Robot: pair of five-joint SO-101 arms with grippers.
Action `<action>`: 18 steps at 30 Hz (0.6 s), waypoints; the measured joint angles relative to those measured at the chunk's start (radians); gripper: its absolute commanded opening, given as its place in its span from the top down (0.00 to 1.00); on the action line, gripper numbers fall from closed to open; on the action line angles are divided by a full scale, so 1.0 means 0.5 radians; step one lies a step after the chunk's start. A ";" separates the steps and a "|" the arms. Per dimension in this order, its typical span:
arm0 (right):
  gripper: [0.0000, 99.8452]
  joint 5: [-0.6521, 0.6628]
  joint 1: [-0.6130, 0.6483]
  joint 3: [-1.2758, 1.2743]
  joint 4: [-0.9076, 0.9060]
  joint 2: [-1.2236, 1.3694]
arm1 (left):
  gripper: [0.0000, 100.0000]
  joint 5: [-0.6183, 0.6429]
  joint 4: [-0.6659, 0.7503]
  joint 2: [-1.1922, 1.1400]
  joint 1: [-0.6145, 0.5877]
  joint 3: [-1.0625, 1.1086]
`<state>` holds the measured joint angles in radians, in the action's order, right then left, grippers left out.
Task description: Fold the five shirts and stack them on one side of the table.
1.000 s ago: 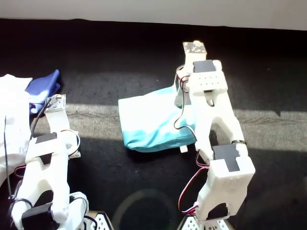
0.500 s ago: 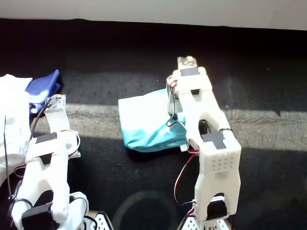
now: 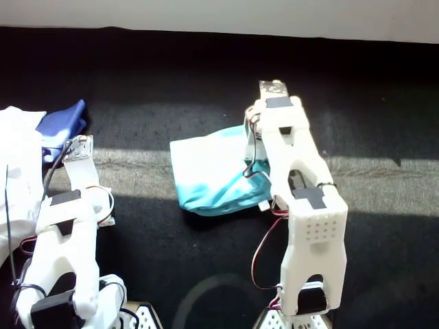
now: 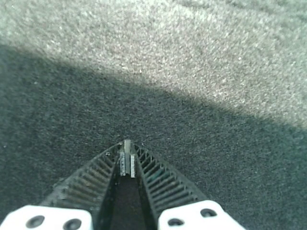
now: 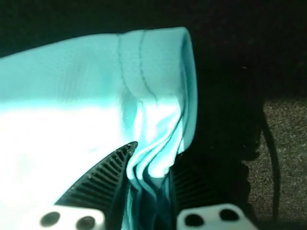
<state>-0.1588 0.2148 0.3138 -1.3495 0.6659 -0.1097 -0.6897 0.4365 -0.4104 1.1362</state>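
Note:
A folded teal shirt (image 3: pixel 209 175) lies in the middle of the dark table cover. My right gripper (image 3: pixel 256 152) sits at the shirt's right edge. In the right wrist view the right gripper (image 5: pixel 152 160) is shut on a bunched fold of the teal shirt (image 5: pixel 96 96), which is pinched between the black fingers (image 5: pixel 108 172). My left gripper (image 3: pixel 78 148) rests low at the left side. In the left wrist view the left gripper (image 4: pixel 126 146) is shut with nothing in it, over bare cover.
A heap of white shirts (image 3: pixel 17 157) lies at the left edge, with a blue shirt (image 3: pixel 62 123) beside it. A sunlit band crosses the table cover (image 3: pixel 137 164). The light wall (image 3: pixel 219 14) runs along the far edge.
The right arm came down and leftward onto the teal shirt's right edge, then shifted slightly right, bunching that edge. The left arm has not moved.

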 measured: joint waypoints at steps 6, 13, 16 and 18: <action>0.99 0.267 -0.325 0.224 -0.003 0.015 | 0.99 0.000 0.000 0.000 0.000 0.000; 0.99 0.678 -0.872 0.721 0.031 0.077 | 0.99 0.000 0.000 0.000 0.000 0.000; 0.99 0.786 -1.016 0.930 0.150 0.212 | 0.99 0.000 0.000 0.000 0.000 0.000; 0.99 0.816 -1.080 1.049 0.252 0.325 | 0.99 0.000 0.000 0.000 0.000 0.000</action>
<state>0.2493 -0.3253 0.8385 -1.2236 0.8286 -0.1097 -0.6897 0.4365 -0.4104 1.1362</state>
